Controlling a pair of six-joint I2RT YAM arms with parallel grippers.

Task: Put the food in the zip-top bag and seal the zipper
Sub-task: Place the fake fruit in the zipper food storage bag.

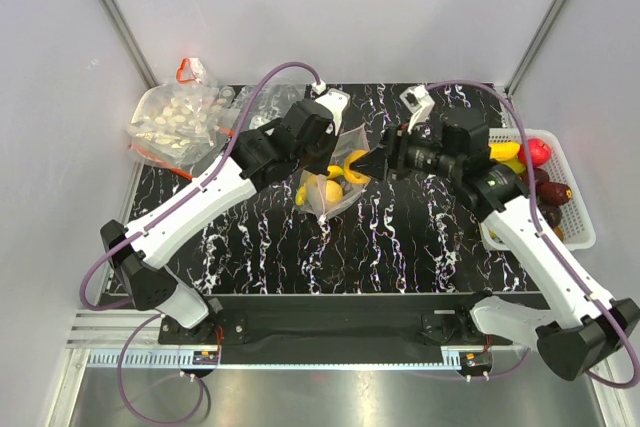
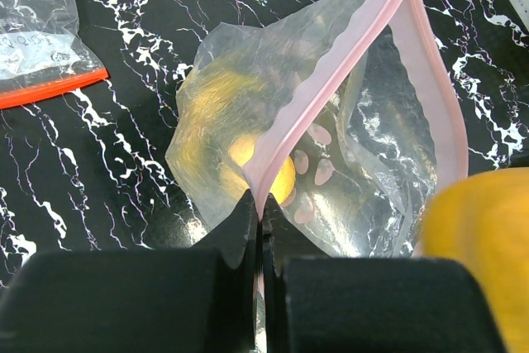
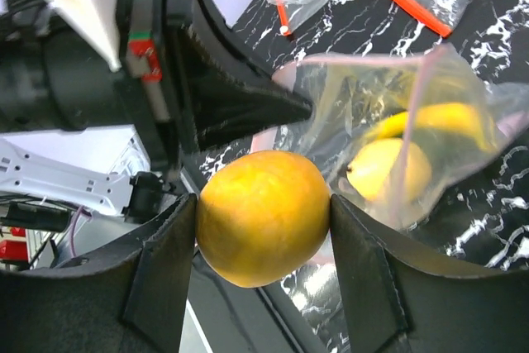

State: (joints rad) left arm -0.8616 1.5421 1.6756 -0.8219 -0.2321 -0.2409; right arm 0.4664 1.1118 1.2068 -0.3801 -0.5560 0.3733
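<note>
The zip-top bag lies mid-table, clear with pale dots and a pinkish strip, the zipper, along its open mouth. My left gripper is shut on that strip and holds the mouth up; it also shows in the top view. Yellow food sits inside the bag, and a lemon-like piece shows in the right wrist view. My right gripper is shut on a round orange-yellow fruit right at the bag's mouth, next to the left gripper's fingers. The fruit shows in the top view.
A white mesh basket at the right edge holds red, yellow and dark purple food. Other clear bags with red-orange strips lie at the back left; one shows in the left wrist view.
</note>
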